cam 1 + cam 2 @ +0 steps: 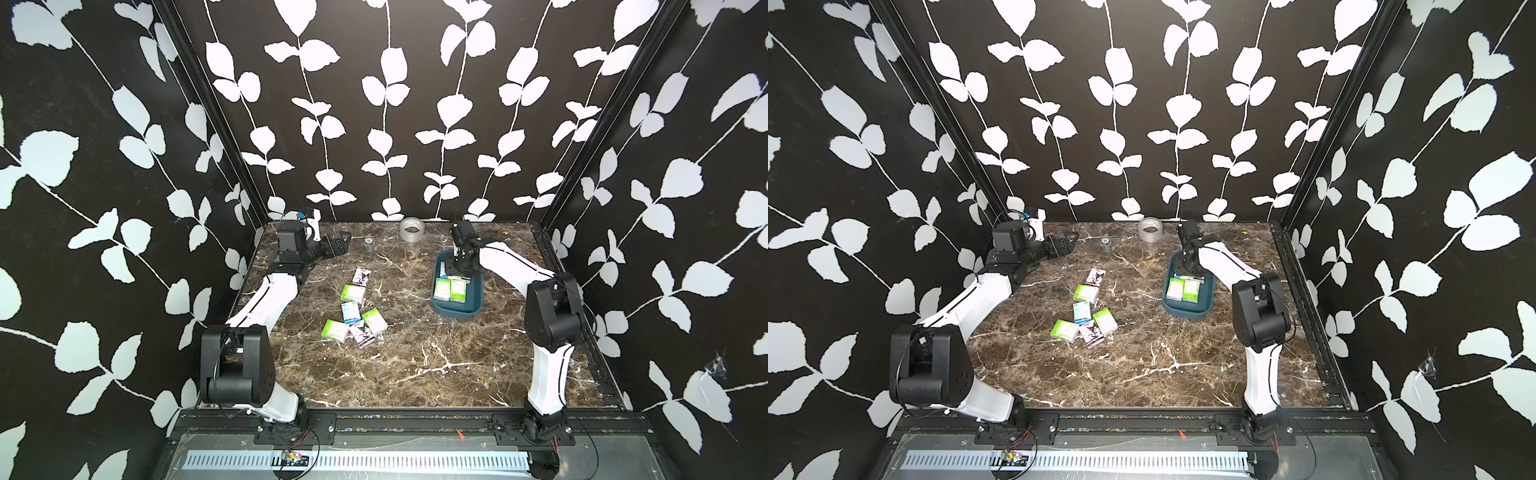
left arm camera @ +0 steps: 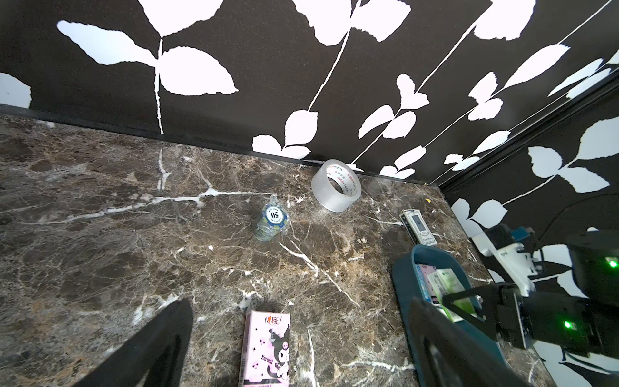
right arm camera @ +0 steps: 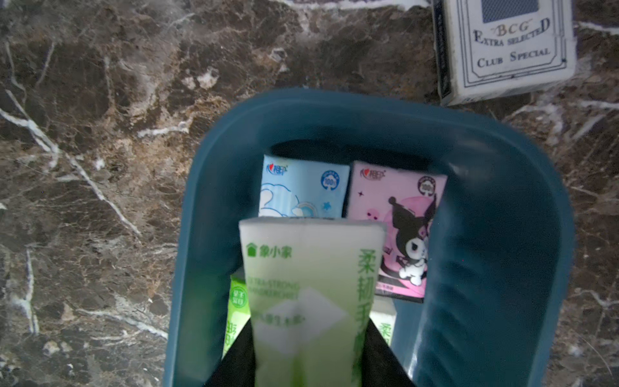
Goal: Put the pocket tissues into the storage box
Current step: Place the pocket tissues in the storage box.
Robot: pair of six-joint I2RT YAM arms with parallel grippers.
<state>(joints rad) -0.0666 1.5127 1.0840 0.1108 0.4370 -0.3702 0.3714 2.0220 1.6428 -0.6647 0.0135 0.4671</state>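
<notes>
The storage box (image 1: 453, 312) is a dark teal tray right of centre in both top views, also (image 1: 1187, 311). My right gripper (image 3: 306, 351) hangs over its far half, shut on a white-and-green pack of pocket tissues (image 3: 308, 284) held on end above the box. Under it lie a blue pack (image 3: 301, 187), a pink cartoon pack (image 3: 395, 228) and green packs (image 1: 451, 289). Several more packs (image 1: 353, 311) lie loose on the table's left-centre. My left gripper (image 2: 301, 351) is open and empty, raised at the far left, with a pink pack (image 2: 266, 348) on the table before it.
A clear tape roll (image 1: 411, 228) stands by the back wall. A small bag of poker chips (image 1: 368, 243) sits left of it. A white playing-card box (image 3: 505, 50) lies just beyond the storage box's far end. Patterned walls close three sides.
</notes>
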